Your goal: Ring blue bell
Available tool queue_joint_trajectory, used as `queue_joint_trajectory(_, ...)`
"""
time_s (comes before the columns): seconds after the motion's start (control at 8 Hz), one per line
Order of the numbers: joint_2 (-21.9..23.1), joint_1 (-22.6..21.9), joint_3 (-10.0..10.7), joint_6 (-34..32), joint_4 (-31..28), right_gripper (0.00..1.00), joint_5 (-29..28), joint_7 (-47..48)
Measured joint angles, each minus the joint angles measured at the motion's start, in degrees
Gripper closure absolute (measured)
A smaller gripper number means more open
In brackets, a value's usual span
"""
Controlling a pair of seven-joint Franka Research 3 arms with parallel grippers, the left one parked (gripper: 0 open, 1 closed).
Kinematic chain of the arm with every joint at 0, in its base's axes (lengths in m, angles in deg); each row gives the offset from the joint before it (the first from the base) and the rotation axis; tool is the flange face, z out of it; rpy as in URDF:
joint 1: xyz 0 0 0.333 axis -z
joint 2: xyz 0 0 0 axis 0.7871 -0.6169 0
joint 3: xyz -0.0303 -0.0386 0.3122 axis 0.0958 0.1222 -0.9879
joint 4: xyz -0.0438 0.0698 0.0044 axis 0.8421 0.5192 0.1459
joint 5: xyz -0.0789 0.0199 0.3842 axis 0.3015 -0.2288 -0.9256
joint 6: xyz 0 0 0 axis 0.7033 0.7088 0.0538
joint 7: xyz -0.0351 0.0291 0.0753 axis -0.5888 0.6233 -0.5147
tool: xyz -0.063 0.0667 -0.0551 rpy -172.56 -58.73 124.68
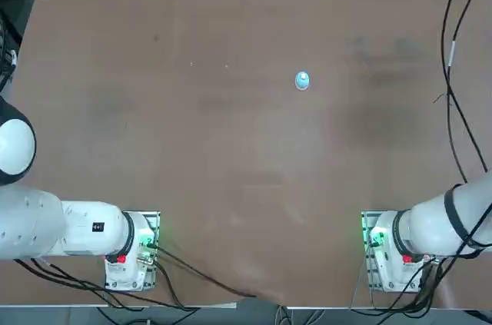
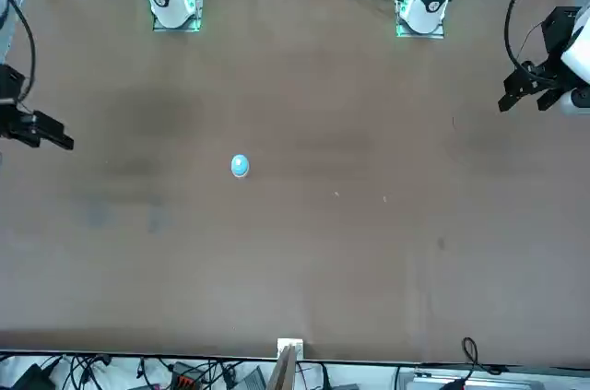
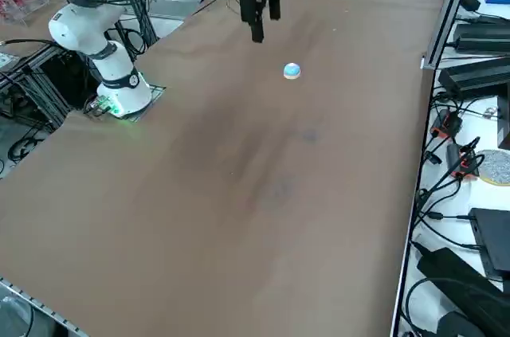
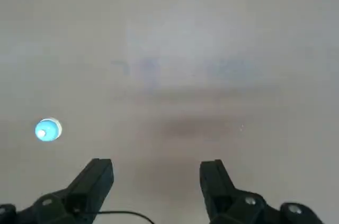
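Note:
The blue bell (image 1: 301,81) is a tiny light-blue dome with a whitish top, standing alone on the brown table (image 1: 231,171). It also shows in the front view (image 2: 240,165), the right side view (image 3: 292,72) and the right wrist view (image 4: 48,130). My right gripper (image 4: 158,173) hangs high above the table with its two black fingers (image 4: 95,179) spread apart and nothing between them. The bell lies well off to one side of the fingers, untouched. The gripper sits at the picture's left edge in the front view (image 2: 51,138) and out of frame in the top view.
The right arm's base (image 1: 390,252) stands at the near table edge. Cables (image 1: 461,94) hang over the table's right side. Power supplies and cords (image 3: 478,74) line the far edge beyond the rail.

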State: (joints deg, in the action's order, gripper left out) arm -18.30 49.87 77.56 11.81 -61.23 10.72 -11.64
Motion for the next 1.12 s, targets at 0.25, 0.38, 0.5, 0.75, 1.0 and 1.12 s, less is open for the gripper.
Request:
queue_joint_trajectory(0.25, 4.4, 3.0, -5.5, 0.8, -4.8, 0.00, 4.4, 0.0)
queue_joint_trajectory(0.38, 6.4, 3.0, -6.3, 1.1, -6.9, 0.00, 4.8, 0.0)
queue_joint_trajectory(0.5, 8.3, 3.0, -6.6, 1.2, -8.7, 0.00, 4.8, 0.0)
queue_joint_trajectory(0.75, 10.3, 3.2, -6.6, 1.2, -10.7, 0.00, 4.2, 0.0)
queue_joint_trajectory(1.0, 10.5, 3.1, -6.6, 1.2, -11.3, 0.00, 4.0, 0.0)
queue_joint_trajectory(1.12, 10.5, 2.9, -6.6, 1.2, -11.4, 0.00, 4.0, 0.0)
